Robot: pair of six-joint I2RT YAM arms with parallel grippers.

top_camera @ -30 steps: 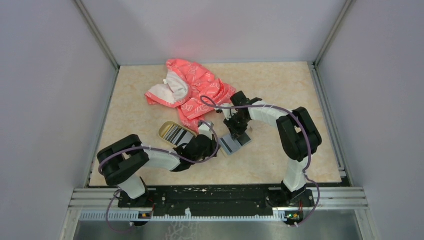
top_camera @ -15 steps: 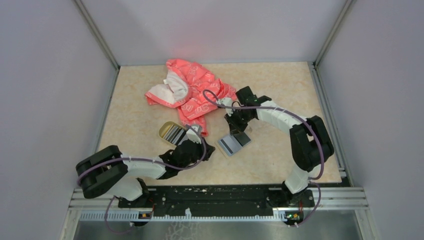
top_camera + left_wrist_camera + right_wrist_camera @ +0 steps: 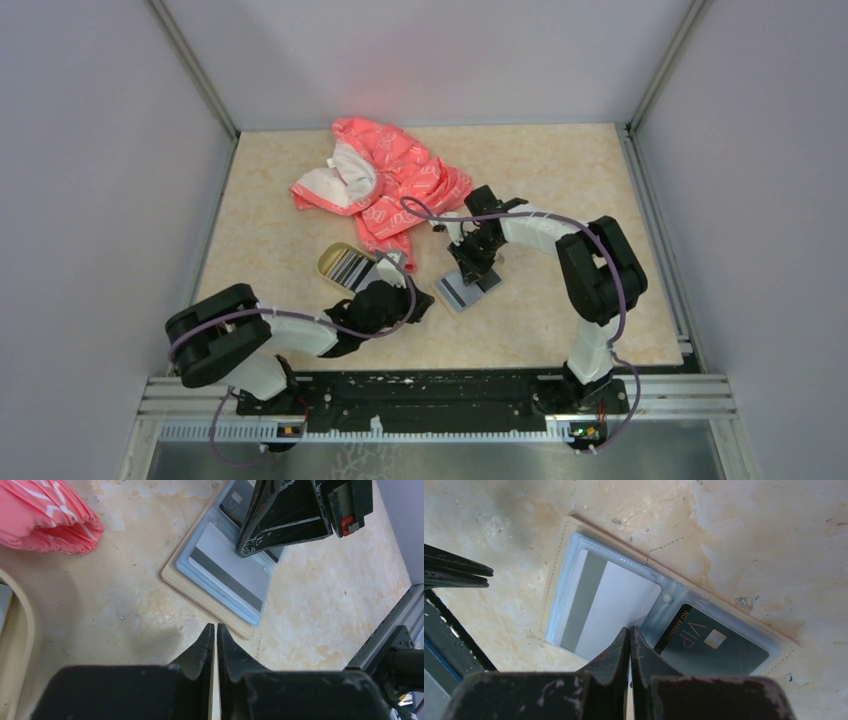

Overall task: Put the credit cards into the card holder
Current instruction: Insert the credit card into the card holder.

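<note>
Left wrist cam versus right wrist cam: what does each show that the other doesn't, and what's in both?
Only left wrist: the pink cloth and a curve of the dish rim. Only right wrist: the dark VIP card nearly whole, with its number, and the snap dot. Both: the card holder lying open, a pale grey-striped card in its sleeve, and the left jaws and right jaws, shut.

card holder (image 3: 460, 293): open flat on bench (image 3: 560, 170), under right end effector (image 3: 472, 268)
left end effector (image 3: 420, 303): just beside holder
dish (image 3: 327, 262): striped credit cards (image 3: 350, 266) inside
pink cloth (image 3: 390, 175): crumpled behind dish
</note>
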